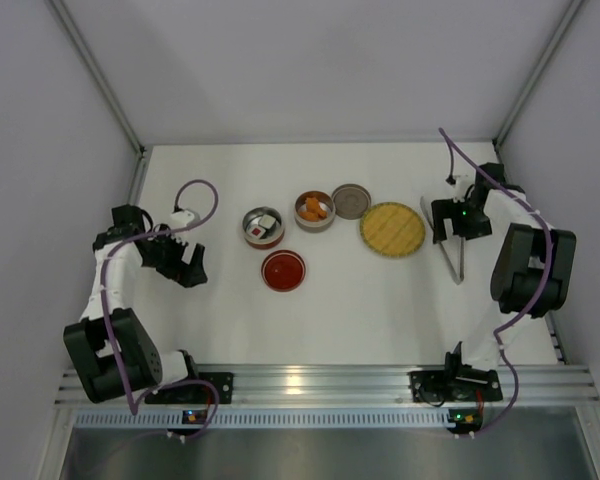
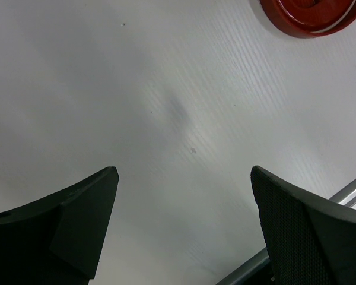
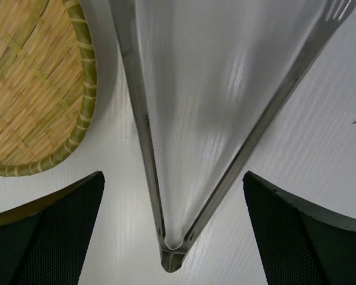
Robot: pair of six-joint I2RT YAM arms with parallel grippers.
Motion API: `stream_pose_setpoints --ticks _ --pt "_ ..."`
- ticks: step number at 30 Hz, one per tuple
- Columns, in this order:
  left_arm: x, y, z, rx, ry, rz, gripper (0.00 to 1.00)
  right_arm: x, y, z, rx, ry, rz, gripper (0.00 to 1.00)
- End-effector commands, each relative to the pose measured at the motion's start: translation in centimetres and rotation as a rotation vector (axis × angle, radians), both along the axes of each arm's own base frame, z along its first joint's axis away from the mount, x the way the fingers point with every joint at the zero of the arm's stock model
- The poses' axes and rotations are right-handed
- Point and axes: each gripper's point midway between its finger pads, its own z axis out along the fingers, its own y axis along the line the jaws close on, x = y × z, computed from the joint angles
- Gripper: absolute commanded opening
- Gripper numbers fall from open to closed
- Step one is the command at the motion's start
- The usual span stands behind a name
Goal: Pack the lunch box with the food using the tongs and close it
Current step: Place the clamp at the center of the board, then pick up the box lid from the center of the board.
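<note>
Right claw (image 3: 173, 176) stands open astride the tongs (image 3: 173, 259) — its wrist view shows the gap.

Plate (image 1: 392, 229) yellow, woven straw pattern (greenish rim); lid (image 1: 283, 270) red; tongs (image 3: 142, 122) silver; food (image 1: 314, 209) orange.

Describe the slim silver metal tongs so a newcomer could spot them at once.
Find the round yellow woven plate on the white table's right half. Just right of it, under the right arm's open tool, lie the slim silver metal tongs. They alone form a long narrow V; the plate and the small metal tins are round.
</note>
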Motion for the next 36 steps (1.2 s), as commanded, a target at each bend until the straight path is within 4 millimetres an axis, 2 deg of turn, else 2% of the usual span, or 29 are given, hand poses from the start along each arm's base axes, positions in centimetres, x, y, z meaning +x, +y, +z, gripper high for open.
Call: stream_pose_setpoints --ticks 1,4,5,6,7,8,9,10,12,13,14,16,17,18,20,21,24,26,31,36 --pt "-1.4 -1.3 0.7 0.039 -0.06 -0.168 0.98 0.9 0.3 3.4 0.011 -0.09 0.038 0.99" --pt "-2.2 -2.4 0.5 0.124 -0.103 -0.312 0.94 0.7 0.7 5.4 0.026 -0.108 0.049 0.99" --pt "-2.3 -2.9 0.9 0.149 -0.136 -0.357 0.94 1.0 1.0 7.0 0.04 -0.146 0.061 0.99" --pt "-2.8 -4.3 0.7 0.164 -0.153 -0.444 0.93 1.0 1.4 7.9 0.054 -0.163 0.071 0.99" --pt "-2.7 -4.9 0.9 0.201 -0.187 -0.505 0.93 0.7 1.8 8.7 0.072 -0.175 0.081 0.99" --pt "-2.7 -5.6 1.4 0.224 -0.229 -0.549 0.91 0.8 2.6 10.8 0.102 -0.233 0.105 1.0" --pt "-3.2 -8.0 1.6 0.23 -0.263 -0.659 0.91 0.6 3.2 11.6 0.126 -0.253 0.118 0.99" --pt "-2.7 -8.9 2.1 0.247 -0.315 -0.704 0.89 0.2 4.5 13.5 0.176 -0.302 0.157 0.99" --pt "-3.0 -11.8 2.5 0.239 -0.37 -0.828 0.83 -0.4 5.7 15.0 0.23 -0.345 0.187 0.99" --pt "-2.9 -12.7 2.6 0.238 -0.391 -0.877 0.81 -1.0 6.9 16.5 0.283 -0.384 0.222 0.99" --pt "-3.2 -14.3 2.0 0.218 -0.384 -0.946 0.76 -1.6 7.5 16.6 0.312 -0.387 0.237 1.0" --pt "-3.3 -15.9 1.7 0.206 -0.378 -1.019 0.68 -2.6 8.8 17.7 0.376 -0.411 0.277 0.99" --pt "-3.7 -17.0 0.5 0.2 -0.333 -1.081 0.65 -3.1 9.2 17.5 0.397 -0.401 0.28 0.99" --pt "-3.8 -17.7 0.1 0.197 -0.326 -1.109 0.58 -3.4 9.4 17.7 0.408 -0.404 0.287 0.99" --pt "-3.7 -18.9 -1.3 0.195 -0.294 -1.159 0.54 -4.1 10.0 17.9 0.436 -0.406 0.301 0.99" --pt "-3.4 -19.9 -1.6 0.206 -0.324 -1.194 0.51 -4.4 10.2 17.9 0.444 -0.401 0.307 0.99" --pt "-2.4 -21.3 -3.2 0.228 -0.34 -1.235 0.48 -5.1 10.5 18.0 0.454 -0.398 0.326 0.99" --pt "-2.1 -21.9 -4.3 0.225 -0.313 -1.253 0.45 -5.3 10.5 17.9 0.447 -0.401 0.337 0.99" --pt "-0.1 -23.3 -5.1 0.228 -0.357 -1.243 0.43 -5.9 10.6 17.6 0.449 -0.396 0.345 0.99" --pt "0.0 -23.4 -6.4 0.232 -0.335 -1.236 0.42 -6.6 10.9 17.7 0.46 -0.398 0.354 0.99"
